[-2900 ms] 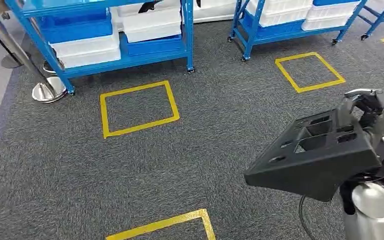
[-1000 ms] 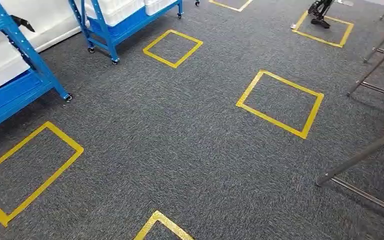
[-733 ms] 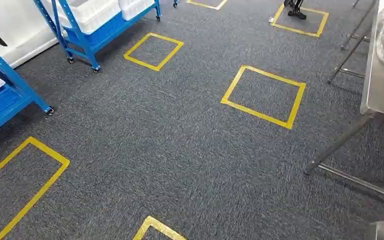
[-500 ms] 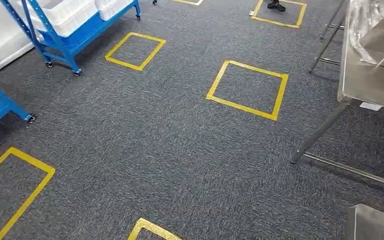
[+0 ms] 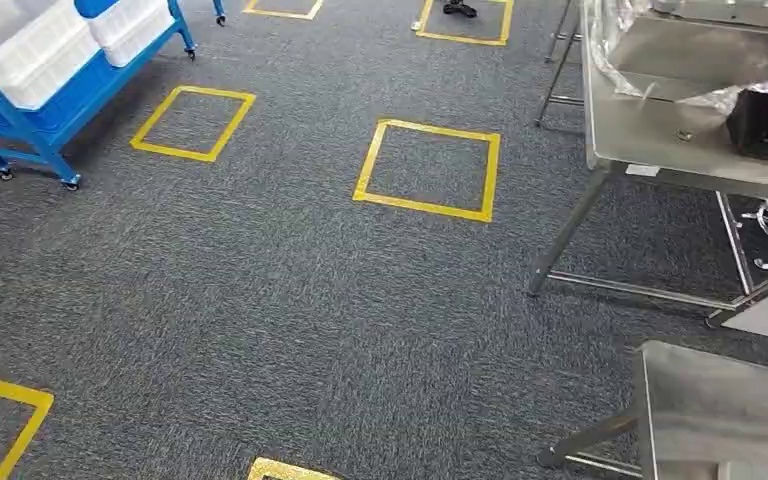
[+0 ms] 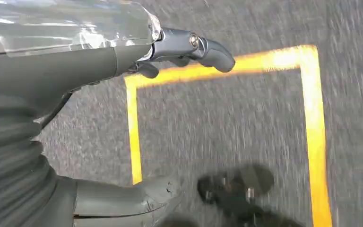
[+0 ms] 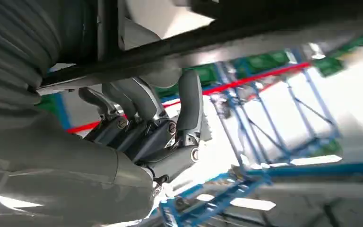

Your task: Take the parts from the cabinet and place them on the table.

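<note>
Grey carpet (image 5: 260,300) marked with yellow tape squares (image 5: 427,168) runs up to a steel tabletop (image 5: 660,150), cut off at the frame edge and partly under crinkled plastic sheet (image 5: 660,75). Blurred, the left robot hand (image 6: 170,52) hangs released above a taped square. The right robot hand (image 7: 146,127) curls its fingers up around the dark part (image 7: 217,33), which lies across them and is mostly cropped.

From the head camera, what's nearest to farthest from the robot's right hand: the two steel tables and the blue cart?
The right hand holds the black part.
1. Bare steel table, lower right corner.
2. Steel table with plastic wrap, upper right.
3. Blue cart, far upper left.
</note>
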Controlling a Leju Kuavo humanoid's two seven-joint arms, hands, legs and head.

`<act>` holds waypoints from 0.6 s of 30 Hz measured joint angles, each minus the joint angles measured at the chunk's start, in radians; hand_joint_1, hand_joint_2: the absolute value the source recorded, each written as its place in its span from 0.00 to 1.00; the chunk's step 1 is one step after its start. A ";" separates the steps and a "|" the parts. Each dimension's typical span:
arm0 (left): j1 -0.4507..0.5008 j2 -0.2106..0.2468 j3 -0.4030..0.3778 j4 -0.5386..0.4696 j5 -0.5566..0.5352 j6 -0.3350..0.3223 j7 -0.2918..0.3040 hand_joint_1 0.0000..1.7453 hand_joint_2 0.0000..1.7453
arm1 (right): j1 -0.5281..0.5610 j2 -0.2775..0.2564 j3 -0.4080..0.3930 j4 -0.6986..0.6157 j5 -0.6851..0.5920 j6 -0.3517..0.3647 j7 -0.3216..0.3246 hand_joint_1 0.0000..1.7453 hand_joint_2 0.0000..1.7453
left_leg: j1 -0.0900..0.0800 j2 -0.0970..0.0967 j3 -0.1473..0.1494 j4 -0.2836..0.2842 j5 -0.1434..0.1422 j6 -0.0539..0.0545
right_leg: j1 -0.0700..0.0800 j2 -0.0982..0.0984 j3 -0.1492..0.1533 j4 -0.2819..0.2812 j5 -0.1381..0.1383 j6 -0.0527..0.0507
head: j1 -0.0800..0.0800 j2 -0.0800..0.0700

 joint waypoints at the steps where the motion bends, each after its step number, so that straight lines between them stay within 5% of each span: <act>1: 0.000 -0.003 0.001 0.000 -0.001 0.000 0.000 0.00 1.00 | -0.006 0.000 0.006 0.005 0.002 0.000 0.000 1.00 1.00 | 0.003 0.011 -0.004 0.009 -0.005 -0.007 | -0.007 -0.006 0.029 -0.055 0.034 0.009 | -0.001 0.000; 3: 0.000 -0.004 0.001 0.000 -0.003 -0.001 0.000 0.00 1.00 | -0.021 0.000 0.014 0.011 0.002 0.000 0.001 1.00 1.00 | 0.012 0.032 -0.011 0.039 -0.025 -0.024 | -0.018 -0.042 0.130 -0.225 0.107 0.029 | -0.001 0.000; 4: -0.001 -0.001 0.002 -0.001 -0.006 -0.001 0.001 0.00 1.00 | -0.018 0.002 0.014 0.016 0.001 0.001 0.001 1.00 1.00 | 0.009 0.040 -0.016 0.051 -0.035 -0.034 | -0.010 -0.072 0.132 -0.227 0.087 0.026 | 0.000 0.000; 5: 0.000 0.000 0.002 -0.001 -0.008 -0.001 0.002 0.00 1.00 | -0.011 -0.009 0.014 0.019 -0.005 0.006 0.002 1.00 1.00 | 0.007 0.046 -0.023 0.069 -0.051 -0.041 | -0.005 -0.058 0.133 -0.237 0.094 0.001 | -0.003 0.000; 6: -0.001 0.000 0.002 -0.001 -0.009 -0.002 0.002 0.00 1.00 | 0.001 -0.012 0.014 0.020 -0.008 0.013 0.004 1.00 1.00 | 0.007 0.054 -0.010 0.071 -0.054 -0.045 | 0.000 -0.046 0.130 -0.233 0.091 -0.012 | -0.003 0.000; 8: 0.000 0.000 0.002 -0.001 -0.010 -0.005 0.002 0.00 1.00 | 0.011 -0.024 0.013 0.023 -0.017 0.024 0.003 1.00 1.00 | 0.005 0.075 -0.008 0.070 -0.060 -0.053 | 0.000 -0.027 0.124 -0.226 0.087 -0.026 | -0.002 0.000; 9: -0.001 -0.002 0.002 -0.001 -0.010 -0.006 0.002 0.00 1.00 | 0.015 -0.035 0.011 0.023 -0.020 0.026 0.002 1.00 1.00 | 0.012 0.065 -0.011 0.077 -0.067 -0.062 | -0.004 -0.017 0.123 -0.226 0.089 -0.032 | -0.003 0.000; 11: 0.000 -0.002 0.002 -0.001 -0.010 -0.006 0.000 0.00 1.00 | 0.027 -0.054 0.002 0.023 -0.023 0.030 0.000 1.00 1.00 | 0.019 -0.017 -0.046 0.167 -0.135 -0.064 | 0.000 -0.003 0.122 -0.228 0.091 -0.042 | -0.006 0.000; 13: 0.004 -0.003 0.002 -0.001 -0.010 -0.007 0.001 0.00 1.00 | 0.035 -0.057 -0.002 0.022 -0.026 0.034 -0.001 1.00 1.00 | 0.020 -0.032 -0.127 0.340 -0.213 -0.056 | 0.013 0.022 0.118 -0.228 0.093 -0.051 | -0.006 0.000; 14: 0.006 -0.004 0.002 -0.001 -0.010 -0.007 0.001 0.00 1.00 | 0.046 -0.057 -0.003 0.022 -0.027 0.036 -0.001 1.00 1.00 | 0.018 -0.035 -0.154 0.389 -0.222 -0.049 | 0.018 0.036 0.117 -0.227 0.094 -0.052 | -0.006 0.000; 16: 0.006 -0.005 0.002 -0.001 -0.013 -0.007 0.001 0.00 1.00 | 0.074 -0.060 -0.017 0.020 -0.035 0.047 0.003 1.00 1.00 | 0.008 -0.042 -0.144 0.347 -0.170 -0.032 | 0.025 0.063 0.116 -0.226 0.095 -0.053 | -0.006 0.000; 18: 0.006 -0.005 0.002 -0.001 -0.014 -0.007 0.000 0.00 1.00 | 0.095 -0.067 -0.038 0.018 -0.041 0.063 0.007 1.00 1.00 | -0.003 -0.072 -0.069 0.178 -0.072 -0.012 | 0.026 0.087 0.119 -0.226 0.095 -0.054 | -0.006 0.000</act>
